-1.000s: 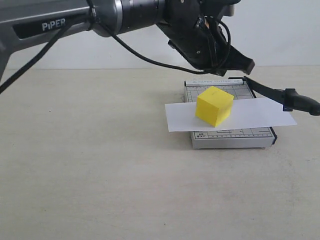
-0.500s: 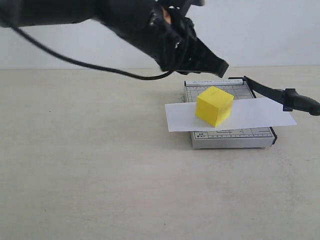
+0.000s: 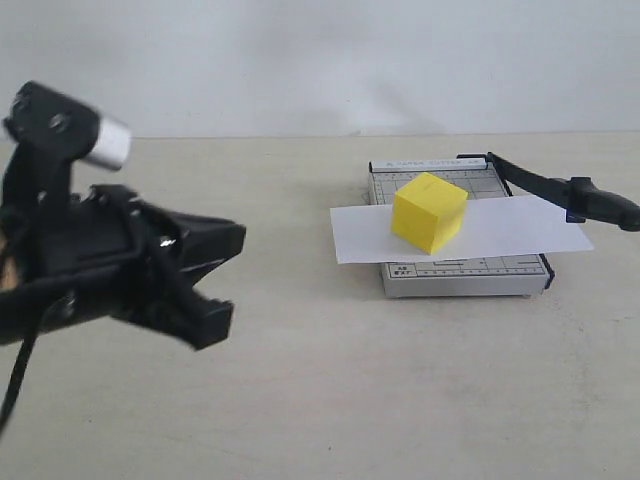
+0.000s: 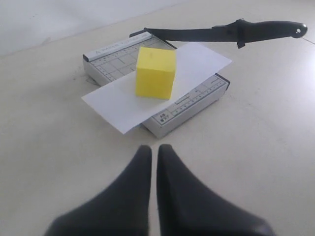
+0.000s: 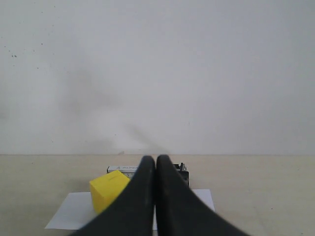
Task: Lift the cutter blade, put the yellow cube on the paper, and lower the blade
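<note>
we see a pale beige tabletop (image 3: 400,400) against a plain white wall (image 3: 300,60). on it sits a small grey gridded trimmer base (image 3: 465,278), with the white paper (image 3: 520,230) lying across it and overhanging both sides. the yellow cube (image 3: 428,212) stands on the paper, over the base. the cutter blade (image 3: 560,190) angles up from its far-corner hinge. the left gripper (image 4: 154,150), well apart from the trimmer, is pressed together on nothing; the right gripper (image 5: 156,160) likewise.

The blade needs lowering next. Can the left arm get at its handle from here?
Probably yes: the blade handle juts clear of the trimmer and the yellow cube. The left gripper, shut, must open first.
</note>
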Available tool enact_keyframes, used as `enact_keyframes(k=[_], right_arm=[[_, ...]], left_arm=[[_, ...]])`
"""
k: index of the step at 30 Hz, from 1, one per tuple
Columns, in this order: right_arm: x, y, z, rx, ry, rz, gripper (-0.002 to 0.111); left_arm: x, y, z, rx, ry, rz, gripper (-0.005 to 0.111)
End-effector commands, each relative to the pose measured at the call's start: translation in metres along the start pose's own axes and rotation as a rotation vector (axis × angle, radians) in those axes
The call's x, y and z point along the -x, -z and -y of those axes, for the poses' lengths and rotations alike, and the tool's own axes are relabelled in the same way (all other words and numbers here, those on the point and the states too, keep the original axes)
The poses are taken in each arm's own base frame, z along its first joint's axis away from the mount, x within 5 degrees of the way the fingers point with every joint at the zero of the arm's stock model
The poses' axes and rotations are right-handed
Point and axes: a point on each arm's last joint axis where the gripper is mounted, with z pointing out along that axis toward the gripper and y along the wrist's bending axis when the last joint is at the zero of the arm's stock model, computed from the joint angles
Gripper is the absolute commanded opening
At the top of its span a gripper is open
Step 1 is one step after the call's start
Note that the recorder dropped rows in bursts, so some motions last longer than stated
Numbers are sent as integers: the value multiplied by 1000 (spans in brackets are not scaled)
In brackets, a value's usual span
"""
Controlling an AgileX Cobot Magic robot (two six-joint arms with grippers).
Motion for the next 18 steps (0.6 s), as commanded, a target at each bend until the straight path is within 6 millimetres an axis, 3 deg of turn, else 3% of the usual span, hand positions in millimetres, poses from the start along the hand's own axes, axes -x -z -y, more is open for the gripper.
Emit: enact_keyframes(k=[1,10,18], right_arm=[[-1,1,0,-2,0,6,0],[-1,1,0,-2,0,6,0],[-1,1,0,-2,0,6,0]], left_arm=[[-21,29,-3,0,36,62,5],[-60,57,-9,-5,160,136,5],[-90,68,-12,3,168,94,5]])
